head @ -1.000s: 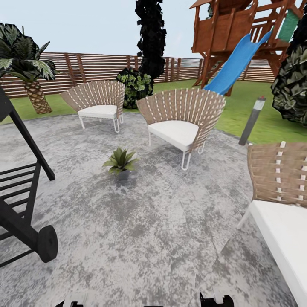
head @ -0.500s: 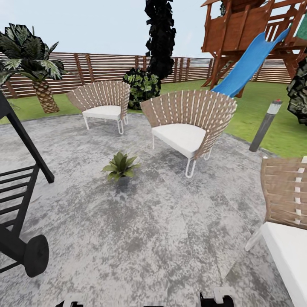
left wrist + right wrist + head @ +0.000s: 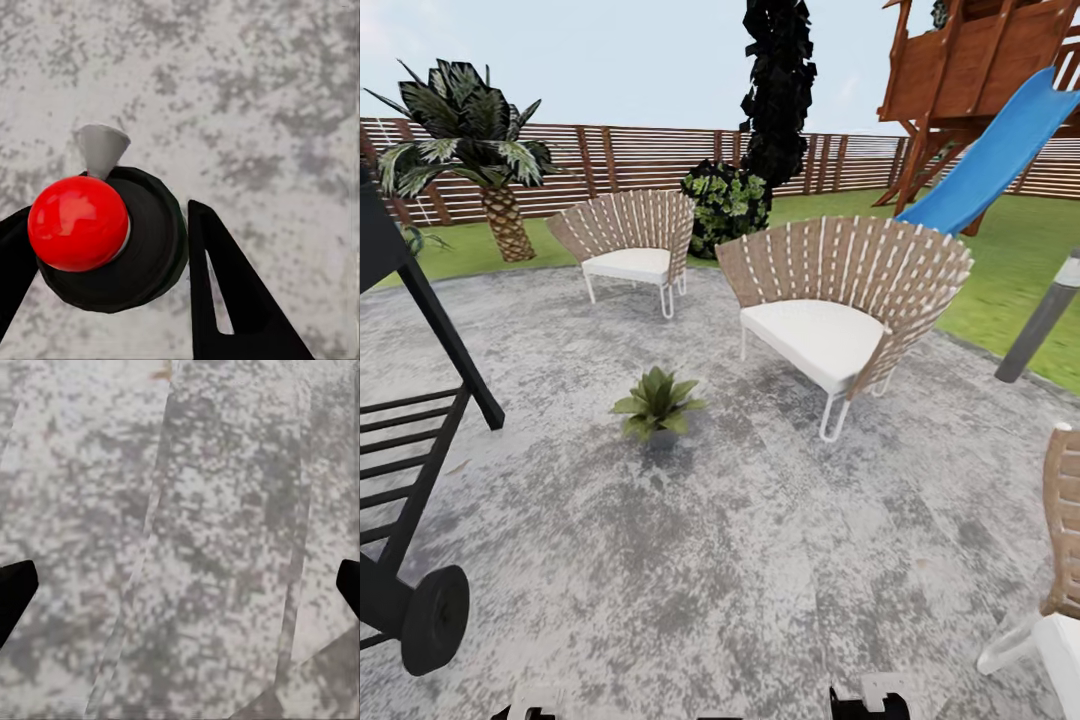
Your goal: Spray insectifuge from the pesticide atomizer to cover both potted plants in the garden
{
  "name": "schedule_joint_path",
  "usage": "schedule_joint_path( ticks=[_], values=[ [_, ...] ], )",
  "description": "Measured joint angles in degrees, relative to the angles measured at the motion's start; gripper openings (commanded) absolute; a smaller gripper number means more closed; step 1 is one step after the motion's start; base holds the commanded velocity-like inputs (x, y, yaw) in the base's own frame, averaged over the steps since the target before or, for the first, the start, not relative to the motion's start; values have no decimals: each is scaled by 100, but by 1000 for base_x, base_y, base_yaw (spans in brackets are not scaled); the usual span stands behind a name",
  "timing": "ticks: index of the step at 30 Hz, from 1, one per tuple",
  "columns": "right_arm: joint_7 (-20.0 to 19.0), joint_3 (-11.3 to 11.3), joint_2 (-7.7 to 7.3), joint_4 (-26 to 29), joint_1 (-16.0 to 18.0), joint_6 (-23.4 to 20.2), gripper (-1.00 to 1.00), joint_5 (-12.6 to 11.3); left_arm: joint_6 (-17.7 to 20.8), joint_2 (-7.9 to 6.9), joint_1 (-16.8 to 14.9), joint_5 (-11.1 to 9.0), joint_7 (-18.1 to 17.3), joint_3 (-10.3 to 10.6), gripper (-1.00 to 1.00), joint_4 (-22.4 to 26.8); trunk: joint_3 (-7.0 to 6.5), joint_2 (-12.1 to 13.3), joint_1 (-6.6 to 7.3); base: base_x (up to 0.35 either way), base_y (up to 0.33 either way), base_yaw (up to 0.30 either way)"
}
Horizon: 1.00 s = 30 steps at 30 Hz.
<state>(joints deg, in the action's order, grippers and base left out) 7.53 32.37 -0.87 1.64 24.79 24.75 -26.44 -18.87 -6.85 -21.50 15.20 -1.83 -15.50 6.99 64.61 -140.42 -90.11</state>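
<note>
Swinging left since a second ago, the head view recentres the potted plant (image 3: 658,404) on the stone patio (image 3: 720,560); left gripper (image 3: 105,247) clamps the pesticide atomizer (image 3: 112,240), right gripper (image 3: 180,585) spread wide, empty, so spraying looks next.

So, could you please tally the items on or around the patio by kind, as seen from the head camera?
Woven chairs: 3 (far, middle, near right)
Potted plants: 1
Palms: 1
Bollard lamps: 1
Blue slides: 1
Black wheeled frames: 1
Total: 8
</note>
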Motion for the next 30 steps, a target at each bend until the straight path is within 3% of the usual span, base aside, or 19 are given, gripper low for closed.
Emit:
schedule_joint_path(
  ticks=[9, 17, 25, 30],
  values=[
    [5, 0, -53, -7, 0, -1, 100, 10, 0, 0, 0, 0, 0, 0, -100, 0, 0, 0, 0, 318, -114, 2],
    [2, 1, -5, -1, 0, -2, 100, 4, 0, 0, 0, 0, 0, 0, -100, 0, 0, 0, 0, 332, -27, 16],
    [3, 0, 0, -3, 1, -2, 100, 2, 0, -1, 2, 0, 0, 0, -100, 2, 0, 0, 0, 333, -12, 252],
    [2, 0, 0, -3, 1, -2, 100, -2, -1, -1, 2, 6, 0, 1, -100, 2, 0, 0, -3, 96, -30, 274]
  ],
)
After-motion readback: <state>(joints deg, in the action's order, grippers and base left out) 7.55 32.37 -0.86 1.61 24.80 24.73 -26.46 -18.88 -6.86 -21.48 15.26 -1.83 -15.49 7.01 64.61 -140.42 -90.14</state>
